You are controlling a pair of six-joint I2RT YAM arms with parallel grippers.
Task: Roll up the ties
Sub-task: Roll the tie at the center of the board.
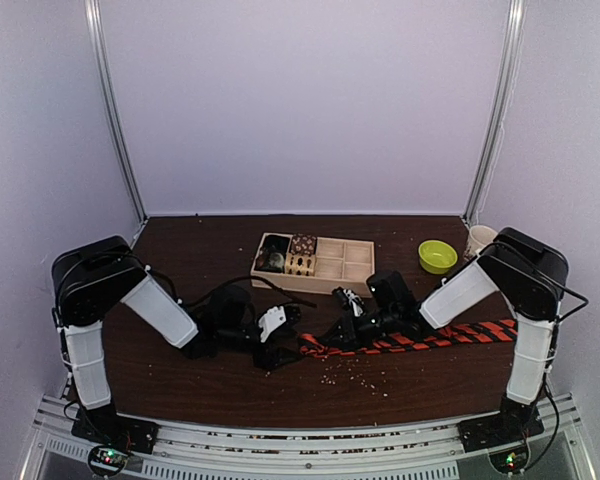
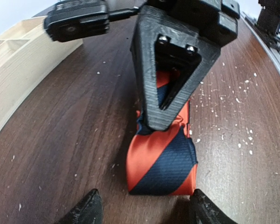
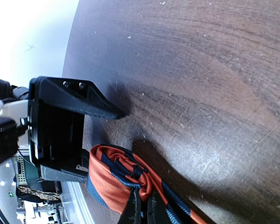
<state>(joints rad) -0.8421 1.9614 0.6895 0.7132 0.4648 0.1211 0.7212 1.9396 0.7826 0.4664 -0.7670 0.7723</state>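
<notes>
Brown table (image 1: 210, 240), near edge: my right gripper (image 3: 143, 210) pinches tie (image 2: 161, 163), left gripper (image 2: 147, 209) gapes, so the unheld fold may unroll.

From high above the near edge we look down and toward the far side across the whole tabletop (image 1: 220, 385). At the left wrist we sit low and very close, facing right along the tie (image 2: 161, 161) toward the right arm's jaws. At the right wrist, equally close, we face left toward the left arm's jaws. All three views share the tie's left end.
</notes>
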